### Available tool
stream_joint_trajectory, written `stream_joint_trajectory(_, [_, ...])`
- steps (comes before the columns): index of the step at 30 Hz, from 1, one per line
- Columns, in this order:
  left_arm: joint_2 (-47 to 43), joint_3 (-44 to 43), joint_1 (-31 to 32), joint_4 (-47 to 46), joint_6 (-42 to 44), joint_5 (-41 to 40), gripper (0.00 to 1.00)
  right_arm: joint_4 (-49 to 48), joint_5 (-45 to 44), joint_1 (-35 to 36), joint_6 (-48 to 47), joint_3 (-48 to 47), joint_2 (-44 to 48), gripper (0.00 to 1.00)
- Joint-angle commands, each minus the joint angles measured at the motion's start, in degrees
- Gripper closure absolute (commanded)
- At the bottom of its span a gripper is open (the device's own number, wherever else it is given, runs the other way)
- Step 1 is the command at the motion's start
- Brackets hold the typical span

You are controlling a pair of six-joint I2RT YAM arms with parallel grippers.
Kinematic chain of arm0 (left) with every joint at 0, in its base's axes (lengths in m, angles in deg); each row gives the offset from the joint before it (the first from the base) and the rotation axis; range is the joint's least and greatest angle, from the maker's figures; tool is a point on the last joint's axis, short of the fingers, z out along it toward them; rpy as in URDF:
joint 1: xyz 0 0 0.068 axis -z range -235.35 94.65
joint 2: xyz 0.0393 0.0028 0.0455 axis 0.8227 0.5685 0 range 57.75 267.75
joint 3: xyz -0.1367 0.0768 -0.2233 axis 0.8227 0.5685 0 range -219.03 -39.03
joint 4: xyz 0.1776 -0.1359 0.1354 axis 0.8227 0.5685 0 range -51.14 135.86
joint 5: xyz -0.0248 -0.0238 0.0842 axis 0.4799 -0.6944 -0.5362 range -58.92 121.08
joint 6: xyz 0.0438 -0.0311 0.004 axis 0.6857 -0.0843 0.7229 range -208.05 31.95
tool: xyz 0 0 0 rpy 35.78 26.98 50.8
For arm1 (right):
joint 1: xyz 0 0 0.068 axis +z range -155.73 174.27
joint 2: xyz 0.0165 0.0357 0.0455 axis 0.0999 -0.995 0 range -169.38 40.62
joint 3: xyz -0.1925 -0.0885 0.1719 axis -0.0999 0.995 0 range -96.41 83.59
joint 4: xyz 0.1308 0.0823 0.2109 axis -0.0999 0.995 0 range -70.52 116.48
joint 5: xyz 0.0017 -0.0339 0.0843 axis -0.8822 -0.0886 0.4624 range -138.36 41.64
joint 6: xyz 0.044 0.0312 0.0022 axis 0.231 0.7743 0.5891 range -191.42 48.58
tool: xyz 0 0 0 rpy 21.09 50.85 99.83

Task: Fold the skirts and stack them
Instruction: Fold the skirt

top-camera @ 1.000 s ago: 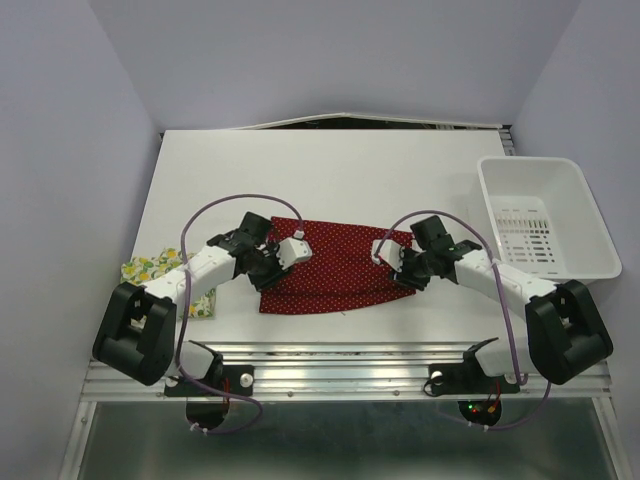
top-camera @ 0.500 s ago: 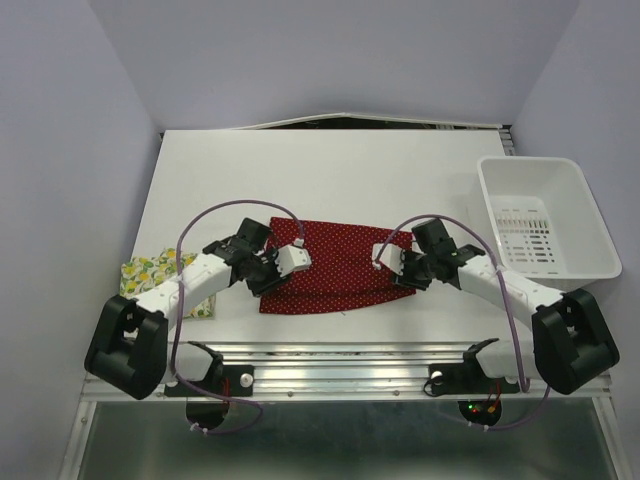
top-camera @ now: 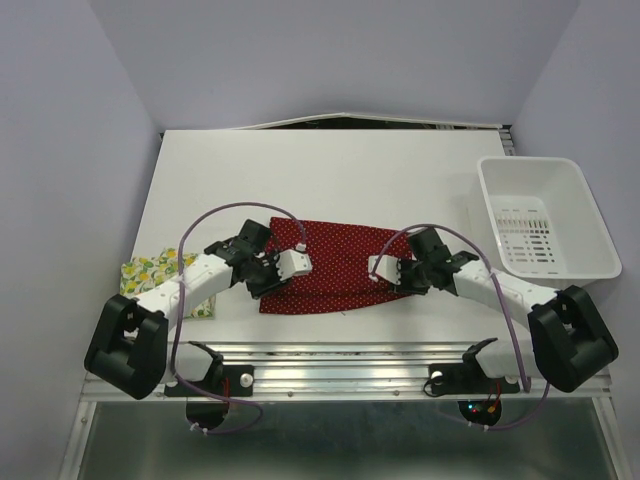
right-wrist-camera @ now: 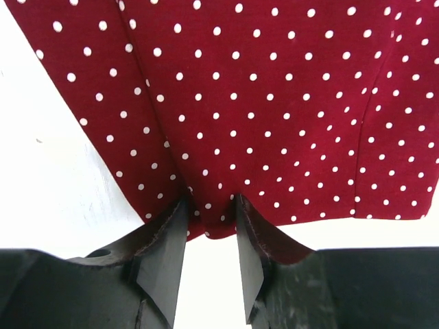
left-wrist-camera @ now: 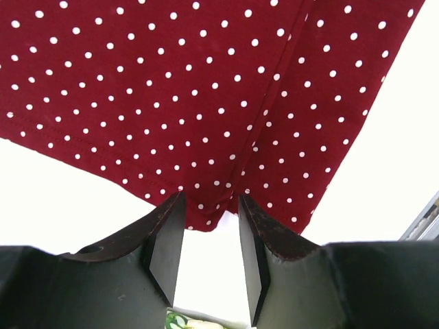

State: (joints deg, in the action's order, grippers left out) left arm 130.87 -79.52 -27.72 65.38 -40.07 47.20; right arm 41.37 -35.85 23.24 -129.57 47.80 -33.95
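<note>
The dark red skirt with white dots lies flat in the middle of the table. My left gripper is low at its near left corner, and in the left wrist view its jaws stand apart with the skirt's corner between the tips. My right gripper is at the near right corner. In the right wrist view its fingers straddle the skirt's hem, with a gap still between them. The lemon-print skirt lies folded at the left, partly under my left arm, and a sliver of this lemon skirt shows below the left jaws.
A white plastic bin stands at the right edge of the table. The table's near edge with its metal rail runs just below the red skirt.
Both grippers have barely moved and are still at the near corners of the red skirt. The right jaws have narrowed a little; the skirt lies as before.
</note>
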Motion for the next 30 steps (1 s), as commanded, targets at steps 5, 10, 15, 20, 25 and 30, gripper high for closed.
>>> stream_joint_trajectory(5, [3.07, 1.73, 0.75, -0.94, 2.99, -2.14, 0.57, -4.48, -3.19, 1.61, 0.05, 2.13, 0.39, 0.74])
stream_joint_trajectory(10, [4.75, 1.47, 0.84, -2.35, 2.90, -2.85, 0.77, -5.28, -4.07, 1.61, 1.11, 2.22, 0.39, 0.90])
stream_joint_trajectory(15, [1.86, -0.02, 0.84, -2.35, 0.80, -1.71, 1.00, -4.14, -3.90, 1.61, 3.21, -0.32, 1.44, 0.99])
stream_joint_trajectory(20, [-0.78, -3.62, 0.93, 2.56, 0.00, -1.27, 1.00, -3.53, -5.91, 1.61, 2.96, -2.44, 1.97, 0.99])
stream_joint_trajectory(25, [-4.56, -8.28, 1.01, 9.93, -0.96, 0.58, 1.00, -1.94, -8.29, 1.61, 3.13, -4.37, 5.21, 0.99])
stream_joint_trajectory(30, [-6.85, -10.13, 1.36, 15.21, -1.14, 2.33, 1.00, 2.01, -8.21, 1.61, 2.78, -5.34, 8.12, 0.99])
